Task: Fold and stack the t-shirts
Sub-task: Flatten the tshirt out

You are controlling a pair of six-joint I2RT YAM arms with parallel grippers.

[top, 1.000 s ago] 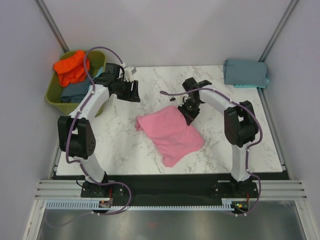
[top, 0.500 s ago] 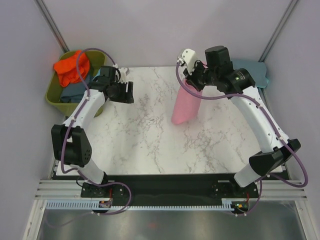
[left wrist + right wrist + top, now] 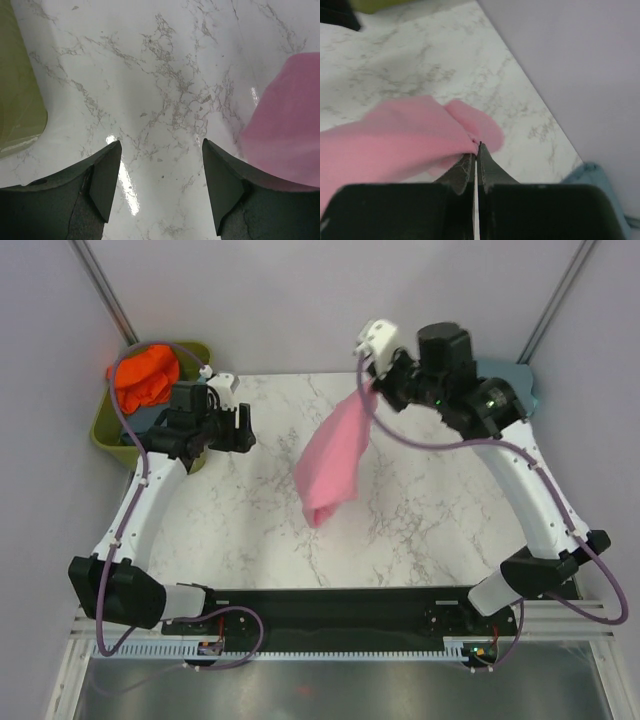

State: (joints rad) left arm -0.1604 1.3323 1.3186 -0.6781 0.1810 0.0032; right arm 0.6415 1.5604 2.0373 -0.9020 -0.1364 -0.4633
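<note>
**A:** Where is the pink short-sleeved cotton t-shirt [image 3: 335,455]?

**B:** It hangs from your right gripper [image 3: 367,390], held up over the far side of the white marble tabletop [image 3: 240,530]. Its lower end dangles toward the middle. You cannot tell from above whether that end touches the marble.

**A:** And the jaws?

**B:** The right pair is pressed together, pinching a fold of the pink cloth. Your left gripper [image 3: 244,427] has its fingers spread with nothing between them, above bare marble near the olive-green plastic tub [image 3: 108,435].

**A:** What is hard to see?

**B:** The crumpled orange t-shirt [image 3: 145,375] shows plainly on the tub. The grey-blue tee [image 3: 143,420] under it is mostly hidden by your left arm. The folded blue-grey t-shirt [image 3: 525,385] at the far right corner is largely covered by your right arm.
</note>
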